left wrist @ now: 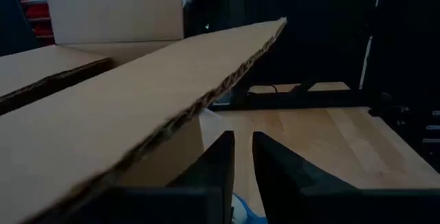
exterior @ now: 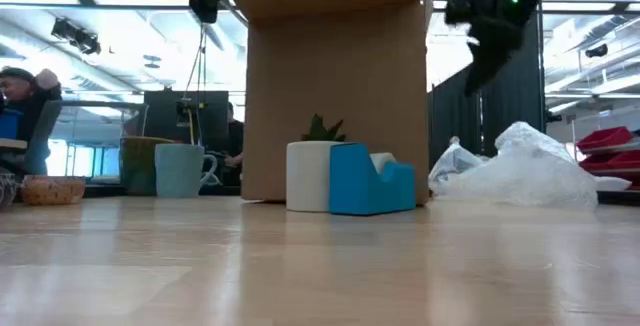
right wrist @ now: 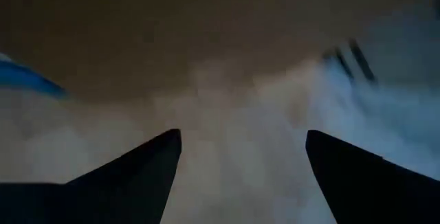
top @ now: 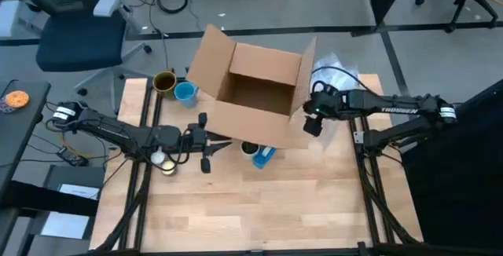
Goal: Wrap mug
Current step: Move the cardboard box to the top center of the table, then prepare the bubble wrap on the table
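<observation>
Cardboard box (top: pixel 255 91), open-topped, interior bare. White pot (exterior: pixel 308 176) upright just beside blue holder (exterior: pixel 370 181), fronting the box. Left gripper (top: pixel 206 140), fingers nearly pressed together, near the pot; right gripper (top: pixel 313 116), fingers spread, beside the box's right flap.

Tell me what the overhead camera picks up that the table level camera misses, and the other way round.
Only the high view shows the open top of the cardboard box, the left gripper at its front flap, and an office chair on the floor. Only the low view shows a person seated in the room behind and the small plant rising from the white pot. Both show the box, the blue holder, the light blue mug and the crumpled plastic wrap.
</observation>
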Tool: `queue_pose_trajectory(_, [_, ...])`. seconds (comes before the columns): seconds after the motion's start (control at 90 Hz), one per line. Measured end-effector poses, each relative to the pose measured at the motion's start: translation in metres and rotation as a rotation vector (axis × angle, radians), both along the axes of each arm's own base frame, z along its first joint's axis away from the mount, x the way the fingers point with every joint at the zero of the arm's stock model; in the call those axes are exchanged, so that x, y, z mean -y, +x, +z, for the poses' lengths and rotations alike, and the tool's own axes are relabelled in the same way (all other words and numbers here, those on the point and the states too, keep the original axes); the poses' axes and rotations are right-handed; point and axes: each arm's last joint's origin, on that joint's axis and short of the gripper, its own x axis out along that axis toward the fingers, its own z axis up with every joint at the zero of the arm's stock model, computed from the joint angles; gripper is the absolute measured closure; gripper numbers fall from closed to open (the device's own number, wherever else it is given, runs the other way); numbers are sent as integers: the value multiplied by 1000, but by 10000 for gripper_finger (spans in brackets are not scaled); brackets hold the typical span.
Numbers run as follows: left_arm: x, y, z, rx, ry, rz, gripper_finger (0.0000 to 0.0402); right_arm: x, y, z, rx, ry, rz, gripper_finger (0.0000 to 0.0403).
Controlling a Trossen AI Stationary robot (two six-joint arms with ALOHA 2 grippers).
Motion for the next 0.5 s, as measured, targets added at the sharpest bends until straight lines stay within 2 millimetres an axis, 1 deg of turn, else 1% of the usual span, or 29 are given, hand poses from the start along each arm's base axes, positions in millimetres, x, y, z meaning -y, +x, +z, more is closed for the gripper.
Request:
queue_pose_trajectory(0.089, [0, 0, 0, 0, 0, 0, 362, 5, -13, -4, -39, 77, -189, 110])
queue_pose_trajectory(0.2, [0, 0, 0, 0, 0, 0, 362, 10, -24, -7, -31, 144, -409, 110])
queue_pose_trajectory(0.367, [0, 0, 2, 19, -13, 0, 362, 12, -26, -21, -3, 143, -520, 110])
queue_pose_trajectory(0.5, [0, 0, 5, 69, -117, 1, 362, 13, -28, -41, -28, 119, -601, 110])
